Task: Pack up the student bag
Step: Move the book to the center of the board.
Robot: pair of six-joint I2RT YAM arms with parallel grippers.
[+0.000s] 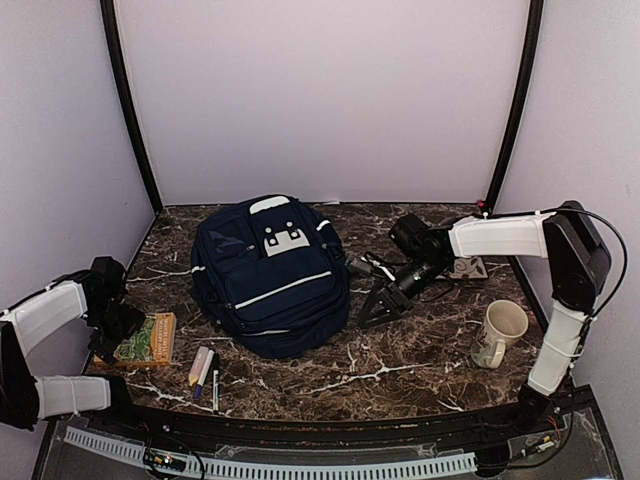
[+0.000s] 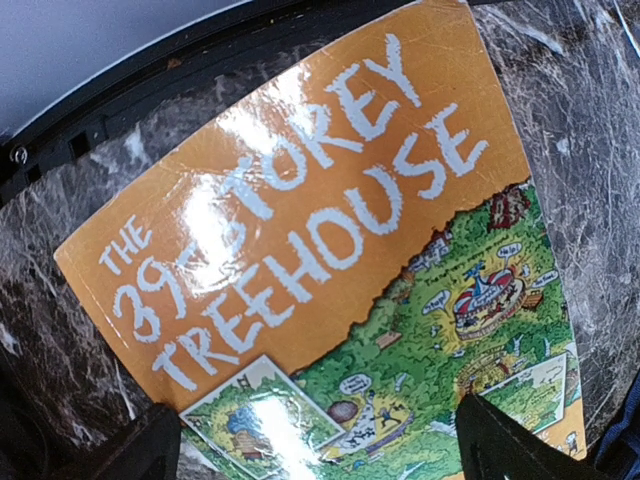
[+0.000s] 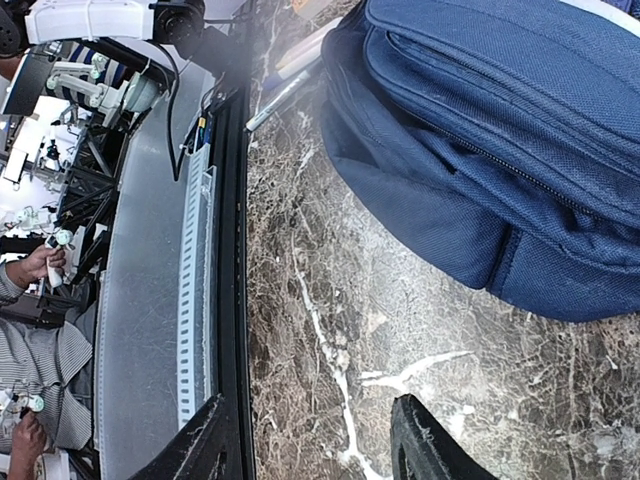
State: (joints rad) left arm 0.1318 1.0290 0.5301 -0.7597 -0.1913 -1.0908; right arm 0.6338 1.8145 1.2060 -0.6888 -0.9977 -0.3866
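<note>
Closest is the Treehouse book (image 2: pixel 330 230), flat under the left tool (image 2: pixel 320 452), whose fingers (image 2: pixel 130 455) are spread wide and empty; it is shiny, so they might slip off. In the middle of the surface (image 1: pixel 400 370) the student bag (image 1: pixel 268 275) looks zipped shut, so nothing could go in, and the right tool (image 1: pixel 383 303) beside it, part open and empty, might snag it.

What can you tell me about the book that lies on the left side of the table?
The book is a glossy paperback, "The 39-Storey Treehouse", orange above, green cartoon drawing below. It lies closed and flat, cover up, on the dark marble table, left of the student bag, under the open left gripper.
</note>
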